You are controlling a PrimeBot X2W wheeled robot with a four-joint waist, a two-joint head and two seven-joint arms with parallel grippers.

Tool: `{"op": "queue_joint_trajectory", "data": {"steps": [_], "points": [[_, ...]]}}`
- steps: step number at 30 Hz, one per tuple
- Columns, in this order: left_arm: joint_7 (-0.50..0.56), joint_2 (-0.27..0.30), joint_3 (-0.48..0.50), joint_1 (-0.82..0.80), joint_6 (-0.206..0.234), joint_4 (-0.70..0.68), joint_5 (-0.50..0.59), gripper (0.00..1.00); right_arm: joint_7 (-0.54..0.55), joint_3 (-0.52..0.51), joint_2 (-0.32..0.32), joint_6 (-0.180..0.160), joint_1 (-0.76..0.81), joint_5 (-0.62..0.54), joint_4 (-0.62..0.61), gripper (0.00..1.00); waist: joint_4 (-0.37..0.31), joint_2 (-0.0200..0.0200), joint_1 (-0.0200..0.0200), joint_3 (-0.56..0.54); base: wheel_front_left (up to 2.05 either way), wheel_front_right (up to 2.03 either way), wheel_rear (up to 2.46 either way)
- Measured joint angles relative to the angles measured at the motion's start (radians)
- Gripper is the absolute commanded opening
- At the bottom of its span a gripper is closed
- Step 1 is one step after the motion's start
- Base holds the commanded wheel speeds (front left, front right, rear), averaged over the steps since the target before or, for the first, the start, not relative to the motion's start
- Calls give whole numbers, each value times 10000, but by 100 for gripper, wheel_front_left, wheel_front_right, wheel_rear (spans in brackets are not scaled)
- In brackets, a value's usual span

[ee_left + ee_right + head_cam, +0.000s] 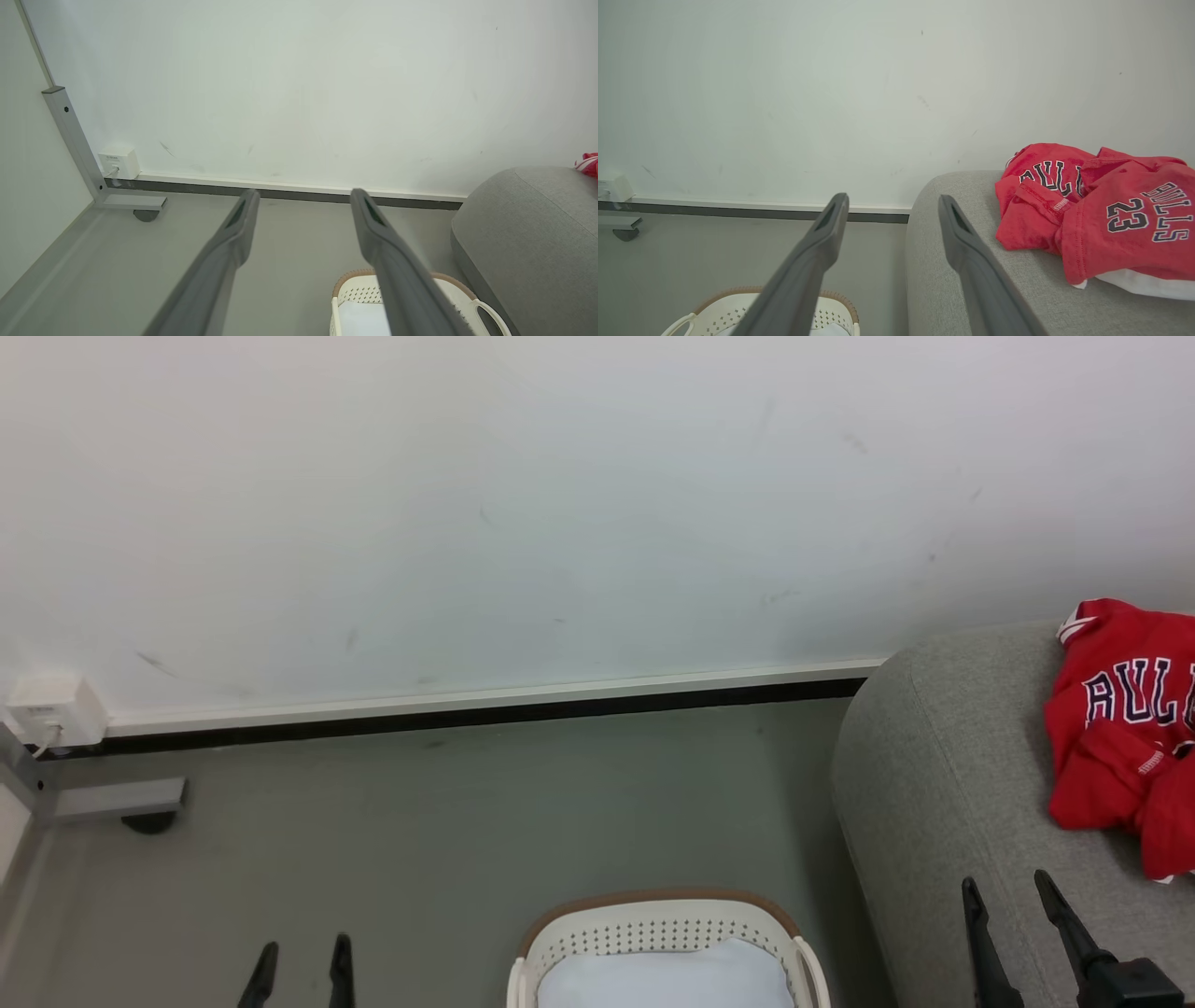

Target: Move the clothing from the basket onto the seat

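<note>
Red clothing point(1116, 728) lies on the grey seat point(934, 784), with the basket point(653, 933) on the floor point(420, 821) beside it.

Navy, white-outlined block letters stand on the clothing point(1092, 242), which lies on the seat point(1064, 308) at the right of the right wrist view. The left-hand red garment shows "ULL", the letter before it lost in a fold. The right-hand garment carries the number "23" and, beside it, the word "BULLS", both tilted. At the right edge of the head view the lettering again reads "ULL" before the frame cuts it. A small woven tab on the red fabric and a printed mark on the white wall box point(118, 162) are too small to read.
</note>
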Motion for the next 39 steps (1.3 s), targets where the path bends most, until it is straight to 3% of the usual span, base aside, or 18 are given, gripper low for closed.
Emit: {"op": "queue_joint_trajectory", "data": {"steps": [1, 2, 8, 39], "points": [[0, -8, -10, 0, -123, 33, -21, 100, 0, -2, 0, 0, -8, -2, 13, 100, 27, 0, 0, -3, 0, 0, 0], [2, -27, -27, 10, -123, 90, -19, 0, 0, 6, 8, 0, 8, 0, 59, 0, 37, 0, 0, -5, 0, 0, 0], [123, -148, -77, 90, -123, 614, -111, 0, 105, -8, 144, 2, 274, 167, 535, 0, 46, 0, 1, 0, 0, 0, 0], [1452, -148, 217, -640, -359, 654, -5519, 0, 1453, -290, 134, 0, 27, 5741, 144, 0, 175, 0, 1, 94, 0, 0, 0]]}}
